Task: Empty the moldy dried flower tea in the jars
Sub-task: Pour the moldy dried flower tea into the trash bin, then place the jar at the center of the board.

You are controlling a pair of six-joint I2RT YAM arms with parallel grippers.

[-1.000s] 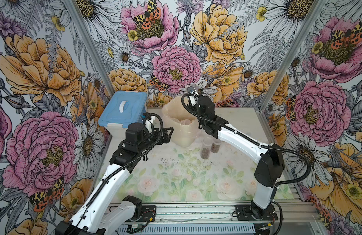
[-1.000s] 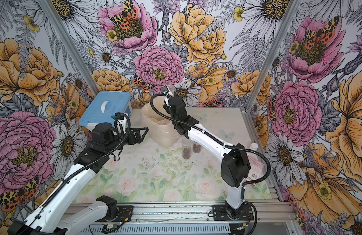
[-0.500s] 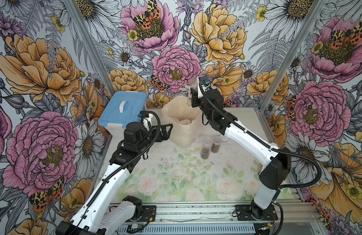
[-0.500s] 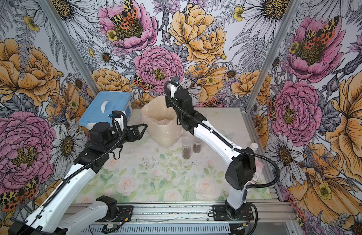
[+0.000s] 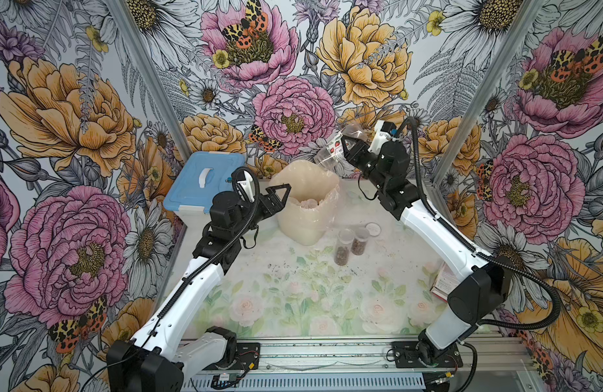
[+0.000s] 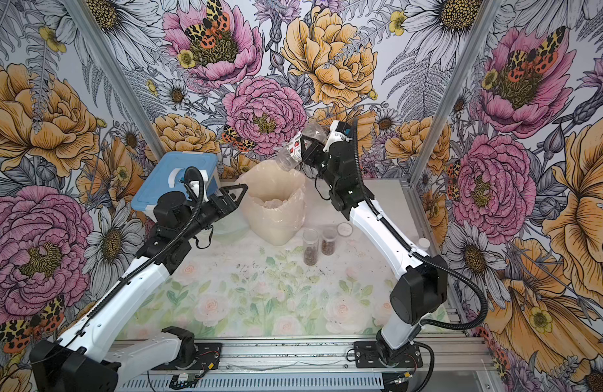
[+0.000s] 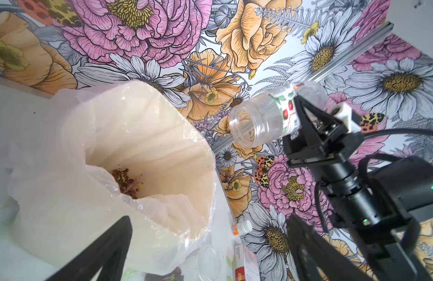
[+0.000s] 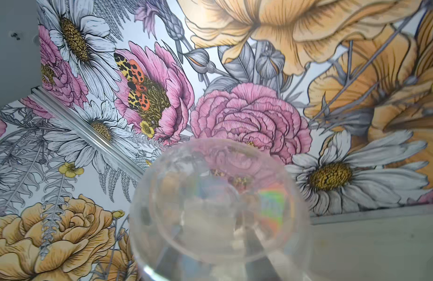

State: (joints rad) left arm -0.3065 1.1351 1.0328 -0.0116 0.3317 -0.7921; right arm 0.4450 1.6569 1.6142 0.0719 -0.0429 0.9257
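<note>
The jaws of the right gripper point(image 5: 344, 146) are clamped on the labelled jar point(image 5: 328, 154), upper centre of a top view. They hold it at its red-and-white label, open mouth tipped down and left above the far rim of the lined bin point(image 5: 303, 224). In the left wrist view the jar looks clear right through, empty as far as I can see, and a heap of reddish tea point(image 7: 124, 180) lies at the bottom of the bin.

The left gripper point(image 5: 280, 194) hangs with jaws wide apart, holding nothing, just beside the bin's left rim.

This pour looks finished to me. Two jars point(image 5: 342, 251) with dark tea in their lower halves stand just below and right of the bin, with a loose lid point(image 5: 373, 228) beside them. The next move, I'd say, is to bring the open left gripper over to the empty jar's mouth end. Whether they are capped I cannot tell.
</note>
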